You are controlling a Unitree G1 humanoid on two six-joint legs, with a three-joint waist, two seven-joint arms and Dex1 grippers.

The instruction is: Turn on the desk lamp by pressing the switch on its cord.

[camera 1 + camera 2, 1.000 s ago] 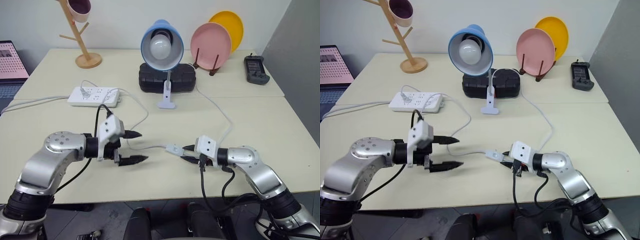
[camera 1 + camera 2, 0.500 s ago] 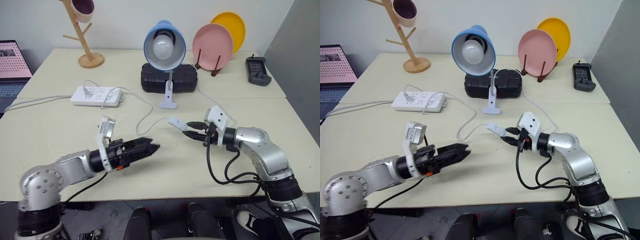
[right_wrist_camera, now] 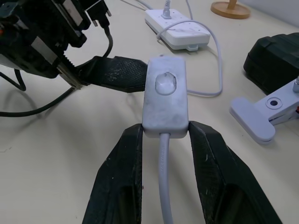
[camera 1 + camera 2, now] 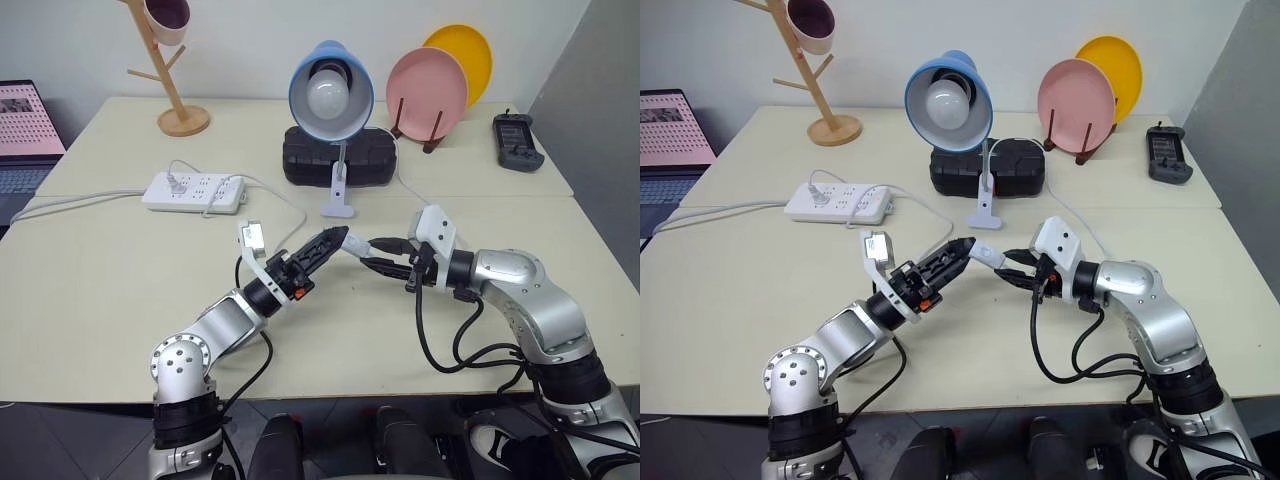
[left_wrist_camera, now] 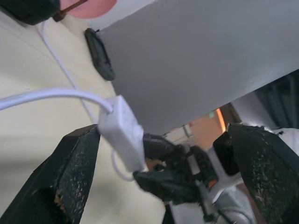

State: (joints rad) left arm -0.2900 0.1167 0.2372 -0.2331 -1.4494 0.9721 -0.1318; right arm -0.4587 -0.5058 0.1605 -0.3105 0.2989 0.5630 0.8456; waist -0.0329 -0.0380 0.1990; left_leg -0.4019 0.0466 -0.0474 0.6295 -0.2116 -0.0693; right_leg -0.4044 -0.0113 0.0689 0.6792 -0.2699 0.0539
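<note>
The desk lamp point(image 4: 331, 90), blue-shaded with a white bulb, stands unlit on its clip at the table's back. My right gripper point(image 4: 374, 256) is shut on the white switch point(image 3: 164, 100) and holds it well above the table with its button facing up. The cord point(image 3: 164, 186) runs back between the right fingers. My left gripper point(image 4: 326, 244) is open, its tips at the switch from the left. One left finger point(image 3: 117, 74) lies against the switch's side. In the left wrist view the switch point(image 5: 122, 133) sits close to one finger, with the other finger point(image 5: 261, 158) well apart.
A white power strip point(image 4: 193, 190) lies at the left. A black case point(image 4: 335, 160) sits behind the lamp's clip. Pink point(image 4: 425, 85) and yellow point(image 4: 465, 50) plates stand at the back right beside a black remote point(image 4: 515, 140). A wooden mug tree point(image 4: 170, 90) stands back left.
My left gripper swung right and rolled over, bringing its tips up to the switch. My right gripper lifted the switch off the table and now holds it nearly still.
</note>
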